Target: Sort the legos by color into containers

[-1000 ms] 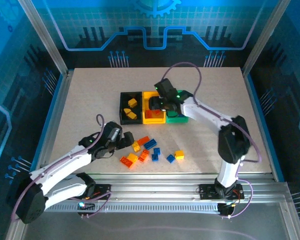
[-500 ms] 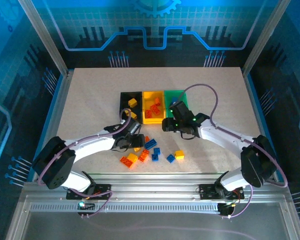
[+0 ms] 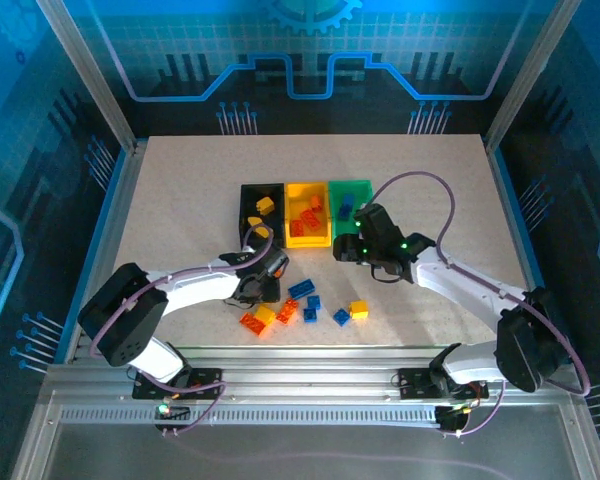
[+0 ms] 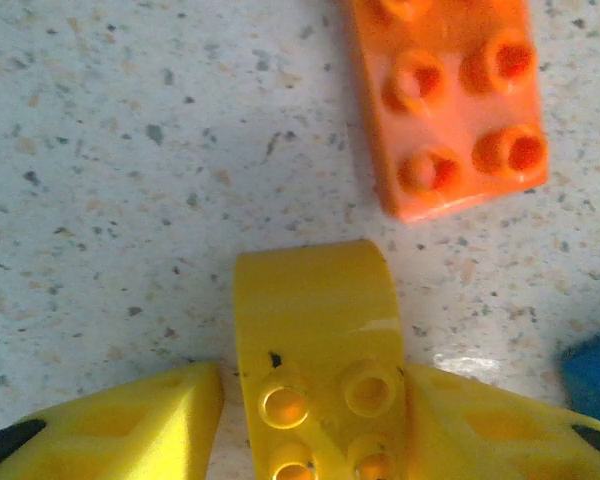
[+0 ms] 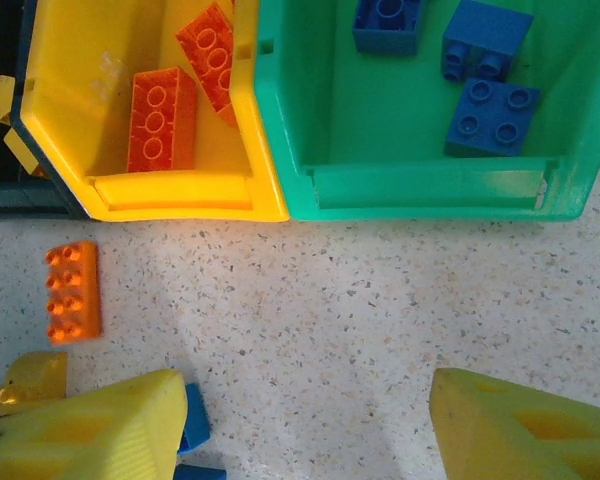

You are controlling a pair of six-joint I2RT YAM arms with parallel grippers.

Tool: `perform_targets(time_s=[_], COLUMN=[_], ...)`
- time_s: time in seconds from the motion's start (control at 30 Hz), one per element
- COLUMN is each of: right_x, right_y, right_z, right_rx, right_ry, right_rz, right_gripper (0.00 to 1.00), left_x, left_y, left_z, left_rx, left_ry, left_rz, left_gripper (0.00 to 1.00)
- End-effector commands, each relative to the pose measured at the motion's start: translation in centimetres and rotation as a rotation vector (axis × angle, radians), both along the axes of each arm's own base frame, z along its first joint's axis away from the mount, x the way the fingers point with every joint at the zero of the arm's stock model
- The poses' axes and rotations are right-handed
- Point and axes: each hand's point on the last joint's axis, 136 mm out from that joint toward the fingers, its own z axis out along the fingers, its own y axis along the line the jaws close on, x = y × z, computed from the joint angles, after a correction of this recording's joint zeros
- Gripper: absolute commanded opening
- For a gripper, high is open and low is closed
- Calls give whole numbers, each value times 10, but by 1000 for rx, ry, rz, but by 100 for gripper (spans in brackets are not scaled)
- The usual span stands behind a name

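Your left claw (image 4: 315, 395) is low over the surface (image 4: 130, 150), spread just wider than the yellow brick (image 4: 315, 300) sitting between its fingers (image 4: 120, 425). The right-hand finger looks to be touching the brick's side. On the other side a thin dark gap shows, so you have no pinch yet and the brick lies flat on the surface. Ahead of the claw and a little to its right lies an orange brick (image 4: 455, 100), apart from yours. A blue edge (image 4: 595, 370) shows just beside the right-hand finger.

My read on handling: this is light, hard, glossy plastic. It won't give, and it can squirt out of a crooked squeeze. The far end is smooth and curved, so take it on the two straight side walls by the studs, square on, and close gently.

Your right claw (image 5: 310, 430) hangs spread wide with nothing between its fingers and bare surface below it. Ahead of it stand the yellow bin (image 5: 170, 190), holding orange bricks (image 5: 160, 120), and the green bin (image 5: 420, 185), holding blue bricks (image 5: 490, 115). In the top view the black bin (image 3: 244, 200) holds yellow ones, so that looks like your brick's home.
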Motion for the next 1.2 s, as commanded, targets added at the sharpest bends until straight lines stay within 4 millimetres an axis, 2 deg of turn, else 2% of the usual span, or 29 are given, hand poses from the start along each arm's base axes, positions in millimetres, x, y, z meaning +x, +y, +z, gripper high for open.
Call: perform_targets(time_s=[0.0,0.07,0.13,0.37,0.4,0.43,0.53,0.6,0.77,0.87,1.0,1.17], right_x=[3,3,4,5,0,-1,-1,0,1,0,-1,-4], right_y=[-2,-1,-1,-5,-9,-9,-11,-11,-11,-10,-10,-14], right_z=[8,10,12,17,7,7,10,12,10,6,2,2], right_rx=[41,49,52,59,46,48,56,60,65,64,61,50], right_ry=[-25,-31,-36,-47,-26,-27,-34,-40,-36,-23,-9,-5], right_rz=[-19,-18,-20,-26,-30,-30,-35,-38,-40,-41,-40,-43], right_gripper=[67,67,67,67,67,67,67,67,68,68,68,68], left_x=[-12,-9,-5,0,-1,-1,4,13,53,87,136,180], left_y=[29,20,15,16,16,16,13,13,13,23,40,41], left_z=[-5,-3,-2,-15,-15,-13,7,31,104,130,134,126], left_rx=[75,44,40,89,90,86,54,37,-32,-31,-17,40], left_ry=[31,29,33,54,54,51,3,-59,-250,-324,-344,-346], left_rz=[51,30,24,18,20,22,28,35,84,143,226,237], left_gripper=[54,65,68,42,37,33,25,24,24,25,24,23])
